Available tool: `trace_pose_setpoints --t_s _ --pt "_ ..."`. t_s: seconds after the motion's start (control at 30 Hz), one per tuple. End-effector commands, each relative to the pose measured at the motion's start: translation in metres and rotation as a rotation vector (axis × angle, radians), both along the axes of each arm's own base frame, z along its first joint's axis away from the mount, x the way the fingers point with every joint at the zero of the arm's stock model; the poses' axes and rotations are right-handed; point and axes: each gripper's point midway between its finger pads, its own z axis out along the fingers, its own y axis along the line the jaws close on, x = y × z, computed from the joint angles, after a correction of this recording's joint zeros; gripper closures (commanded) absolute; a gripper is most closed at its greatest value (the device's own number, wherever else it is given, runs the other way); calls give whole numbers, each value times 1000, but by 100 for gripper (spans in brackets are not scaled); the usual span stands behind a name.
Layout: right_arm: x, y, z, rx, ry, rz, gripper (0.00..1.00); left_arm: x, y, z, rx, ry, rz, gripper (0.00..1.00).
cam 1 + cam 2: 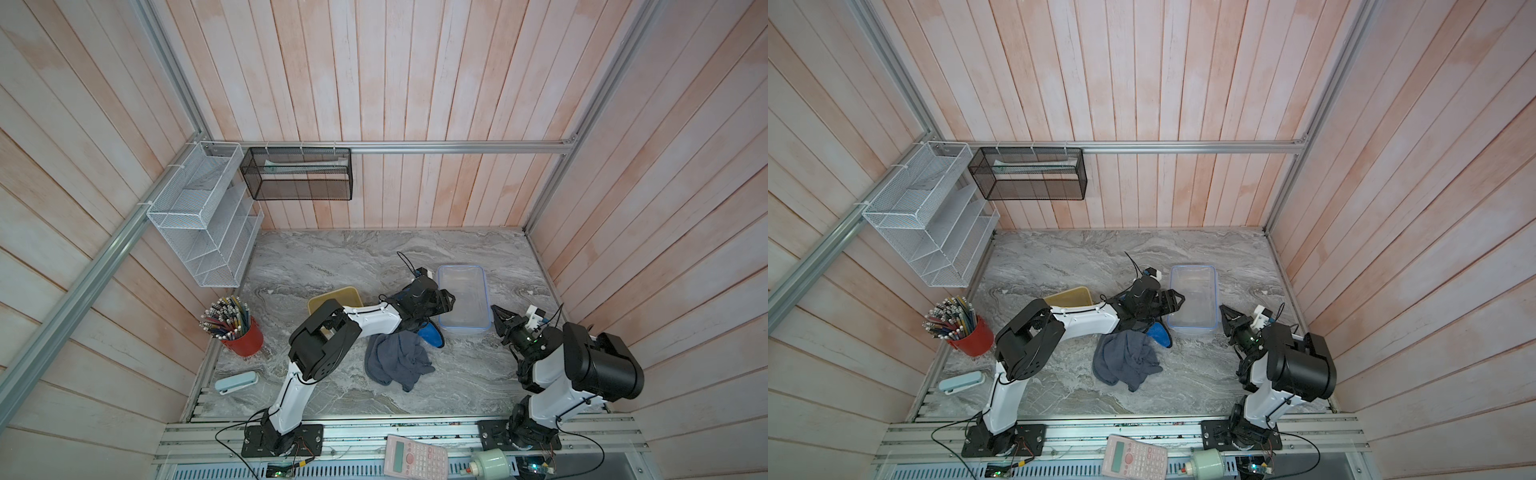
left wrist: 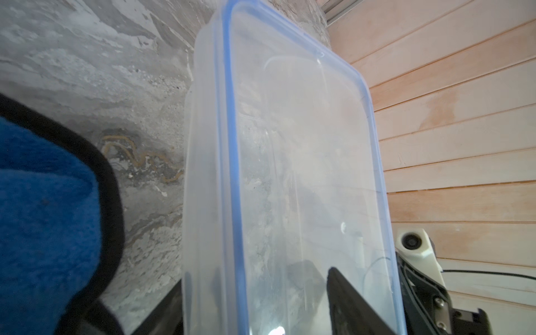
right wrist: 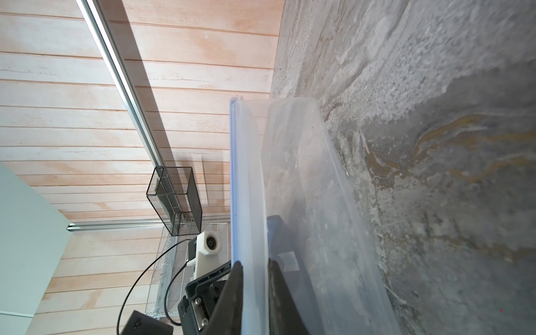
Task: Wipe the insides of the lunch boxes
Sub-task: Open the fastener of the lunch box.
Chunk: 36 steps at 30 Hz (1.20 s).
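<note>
The clear lunch box (image 1: pixel 463 299) with a blue rim stands right of centre on the marble table. My left gripper (image 1: pixel 449 299) is open at its left long side. In the left wrist view one finger (image 2: pixel 348 298) is over the box and the other is outside the wall (image 2: pixel 203 203). My right gripper (image 1: pixel 495 313) is shut on the box's near right rim, and its fingers (image 3: pixel 235 278) pinch the wall (image 3: pixel 249 174). The yellow lunch box (image 1: pixel 332 296) lies behind my left arm, partly hidden. A blue cloth (image 1: pixel 430 334) and a grey cloth (image 1: pixel 397 359) lie beneath that arm.
A red cup of pencils (image 1: pixel 243 336) and a pale blue case (image 1: pixel 236 382) sit at the left. A pink calculator (image 1: pixel 415 457) lies on the front rail. A white mesh rack (image 1: pixel 203 216) and a black mesh basket (image 1: pixel 297 178) hang on the walls. The right wall is close to the box.
</note>
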Motion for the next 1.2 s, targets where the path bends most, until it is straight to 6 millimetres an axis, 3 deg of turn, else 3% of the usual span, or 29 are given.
trace_pose_setpoints --t_s 0.0,0.17,0.3,0.4,0.73,1.17 --pt "3 4 -1 -73 -7 36 89 -1 -1 -21 81 9 -18 32" --pt "5 3 0 -97 -8 41 88 -2 -4 -22 95 7 -26 31" --pt "3 -3 -8 -121 21 17 55 -1 -3 -12 49 -6 -29 30" --pt "2 -11 -9 -142 24 0 44 0 0 -3 16 -21 -29 28" --pt "-1 -6 -10 -159 23 55 33 4 -5 28 -60 -62 -71 25" --pt "-16 3 -12 -190 24 99 30 -3 -13 30 -59 -75 -118 21"
